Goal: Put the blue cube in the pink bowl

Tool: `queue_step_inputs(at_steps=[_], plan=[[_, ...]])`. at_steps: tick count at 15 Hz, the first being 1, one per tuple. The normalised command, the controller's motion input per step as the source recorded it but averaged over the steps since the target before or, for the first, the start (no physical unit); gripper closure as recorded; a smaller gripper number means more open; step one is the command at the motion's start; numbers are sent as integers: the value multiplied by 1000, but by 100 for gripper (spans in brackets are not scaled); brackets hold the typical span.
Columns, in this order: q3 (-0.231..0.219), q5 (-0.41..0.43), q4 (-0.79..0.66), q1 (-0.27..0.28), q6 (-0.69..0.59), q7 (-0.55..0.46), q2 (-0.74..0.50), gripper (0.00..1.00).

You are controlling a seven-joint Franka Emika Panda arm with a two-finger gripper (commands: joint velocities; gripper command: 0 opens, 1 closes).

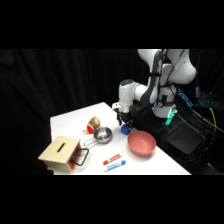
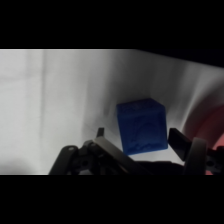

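The claw [image 2: 134, 145] stands apart around the matte blue cube [image 2: 142, 126], near the round pink bowl [image 1: 141, 143].

The gripper [image 1: 124, 123] reaches down over the white table [image 1: 70, 120], right at the blue cube [image 1: 124, 130]. Just right of the cube sits the pink bowl [image 1: 141, 143]; to its left, a metal bowl [image 1: 103, 135]. A wooden box [image 1: 60, 154] stands at the near left.

Cube [image 2: 142, 125] between hand's [image 2: 136, 142] fingers, beside bowl [image 1: 141, 144].
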Motion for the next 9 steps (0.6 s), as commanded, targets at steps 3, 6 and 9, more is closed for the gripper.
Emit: queue_step_inputs(at_steps=[3, 6, 9], plan=[[161, 142, 3, -221, 264, -282, 166, 0], [144, 103, 2, -222, 216, -253, 152, 9], [133, 70, 2, -199, 178, -227, 100, 33]])
